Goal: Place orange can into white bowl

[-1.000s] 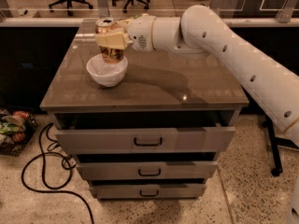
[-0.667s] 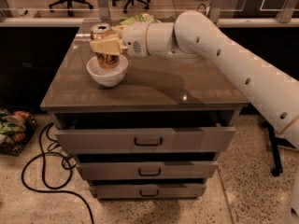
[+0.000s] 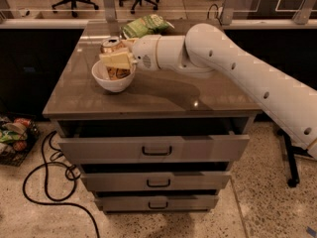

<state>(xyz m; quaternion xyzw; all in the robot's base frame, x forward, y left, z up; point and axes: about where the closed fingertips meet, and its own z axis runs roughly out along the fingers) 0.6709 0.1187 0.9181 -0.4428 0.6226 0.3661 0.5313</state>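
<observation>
The white bowl [image 3: 106, 83] stands on the left part of the cabinet top [image 3: 163, 95]. The orange can [image 3: 112, 45] is upright over the bowl, its silver top showing above the fingers and its lower end inside the bowl's rim. My gripper [image 3: 117, 61] reaches in from the right and its beige fingers are shut around the can's middle, right above the bowl. I cannot tell whether the can's base touches the bowl's bottom.
A green crinkly snack bag [image 3: 146, 25] lies at the back of the cabinet top, behind my wrist. The top drawer [image 3: 156, 148] stands slightly pulled out. Black cables [image 3: 47, 175] and a heap of items [image 3: 15, 135] lie on the floor at left.
My gripper has lowered the can a little over the bowl, with the can's lower end now deeper inside it.
</observation>
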